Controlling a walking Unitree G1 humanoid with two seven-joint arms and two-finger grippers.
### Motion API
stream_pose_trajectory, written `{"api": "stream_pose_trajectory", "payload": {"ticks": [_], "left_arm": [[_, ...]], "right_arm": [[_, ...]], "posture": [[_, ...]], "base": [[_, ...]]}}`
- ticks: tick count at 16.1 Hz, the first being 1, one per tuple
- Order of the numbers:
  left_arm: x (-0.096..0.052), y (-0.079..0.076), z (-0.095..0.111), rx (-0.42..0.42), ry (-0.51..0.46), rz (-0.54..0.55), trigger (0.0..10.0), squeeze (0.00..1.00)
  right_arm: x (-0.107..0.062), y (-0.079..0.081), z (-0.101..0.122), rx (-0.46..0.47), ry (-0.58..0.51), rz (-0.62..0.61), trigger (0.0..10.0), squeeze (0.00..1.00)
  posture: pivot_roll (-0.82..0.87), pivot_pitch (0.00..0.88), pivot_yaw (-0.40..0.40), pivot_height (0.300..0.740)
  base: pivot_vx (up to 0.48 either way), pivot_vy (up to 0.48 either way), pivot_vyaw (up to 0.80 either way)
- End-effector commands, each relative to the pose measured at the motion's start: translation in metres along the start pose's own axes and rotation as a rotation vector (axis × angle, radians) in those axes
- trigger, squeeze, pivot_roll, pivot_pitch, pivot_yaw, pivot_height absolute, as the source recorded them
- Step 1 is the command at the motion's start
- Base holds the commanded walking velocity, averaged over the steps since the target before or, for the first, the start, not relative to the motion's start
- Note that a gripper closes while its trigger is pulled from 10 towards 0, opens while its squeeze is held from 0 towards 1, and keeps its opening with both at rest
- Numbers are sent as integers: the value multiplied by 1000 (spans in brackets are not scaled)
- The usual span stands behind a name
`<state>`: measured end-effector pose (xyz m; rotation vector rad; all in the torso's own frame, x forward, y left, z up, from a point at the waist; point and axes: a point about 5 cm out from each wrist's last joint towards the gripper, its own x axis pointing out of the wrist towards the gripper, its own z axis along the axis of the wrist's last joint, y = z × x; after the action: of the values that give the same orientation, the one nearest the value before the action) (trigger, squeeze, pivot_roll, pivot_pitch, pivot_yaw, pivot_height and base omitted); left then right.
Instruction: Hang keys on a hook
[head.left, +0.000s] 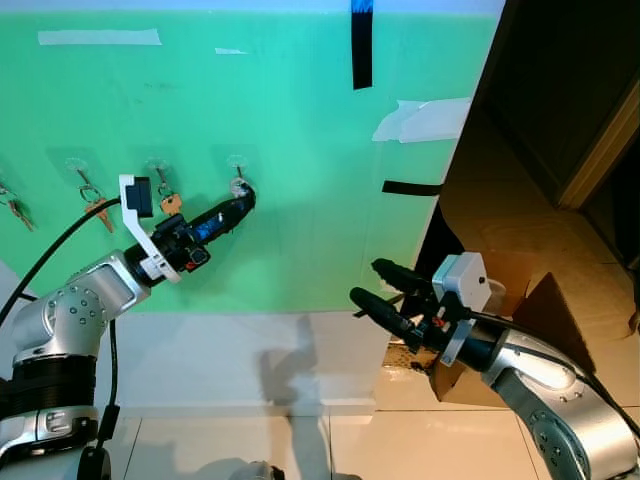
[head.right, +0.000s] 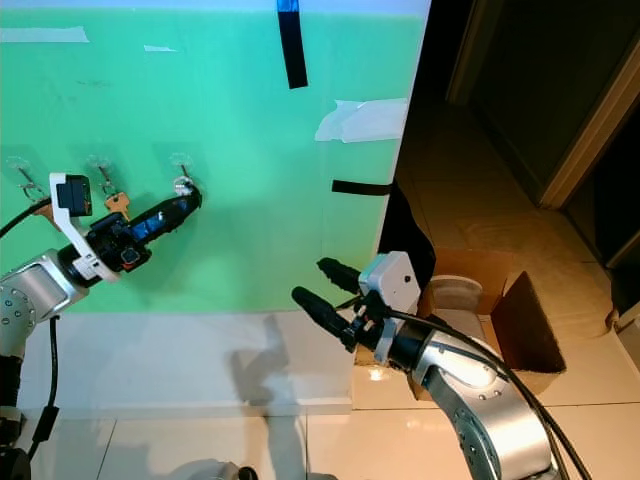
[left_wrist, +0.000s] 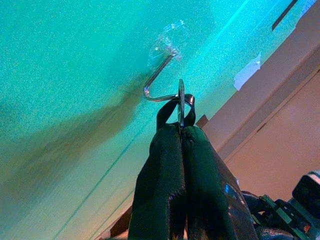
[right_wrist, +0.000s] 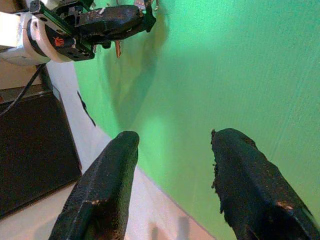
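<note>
Silver metal caught the light in the left wrist view: the key (left_wrist: 181, 100), thin and edge-on, stood pinched in my left gripper (left_wrist: 180, 131), its jaws closed tight on it. It sat right at the upturned tip of the hook (left_wrist: 159, 86), whose clear base stuck to the green wall (head.left: 300, 130). The key's long axis ran along the fingers, toward the wall. I judged the ring had yet to drop over the tip. My right gripper (head.left: 385, 290) hovered well apart, lower, jaws wide and empty. Other keys (head.left: 168, 200) hung on neighbouring hooks.
</note>
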<state>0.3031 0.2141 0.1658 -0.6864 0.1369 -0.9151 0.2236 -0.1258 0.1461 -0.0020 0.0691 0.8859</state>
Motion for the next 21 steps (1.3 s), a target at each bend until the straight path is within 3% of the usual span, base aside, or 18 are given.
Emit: {"api": "stream_pose_trajectory", "payload": {"ticks": [1,18,19,21], "left_arm": [[0,2,0,9,3,21,10000,0],[0,12,-3,24,33,108,10000,12],[0,12,-2,40,32,115,10000,1000],[-3,11,-2,73,42,130,10000,1000]], "right_arm": [[1,-2,2,-21,-1,10,10000,0],[1,-2,1,-30,5,-2,10000,0],[1,-3,1,-32,5,-3,10000,0],[1,-4,1,-35,6,-8,10000,0]], "posture": [[-97,0,62,740],[-99,0,69,740],[-98,0,68,740],[-96,0,67,740]], "base": [[0,0,0],[0,0,0],[0,0,0],[0,0,0]]}}
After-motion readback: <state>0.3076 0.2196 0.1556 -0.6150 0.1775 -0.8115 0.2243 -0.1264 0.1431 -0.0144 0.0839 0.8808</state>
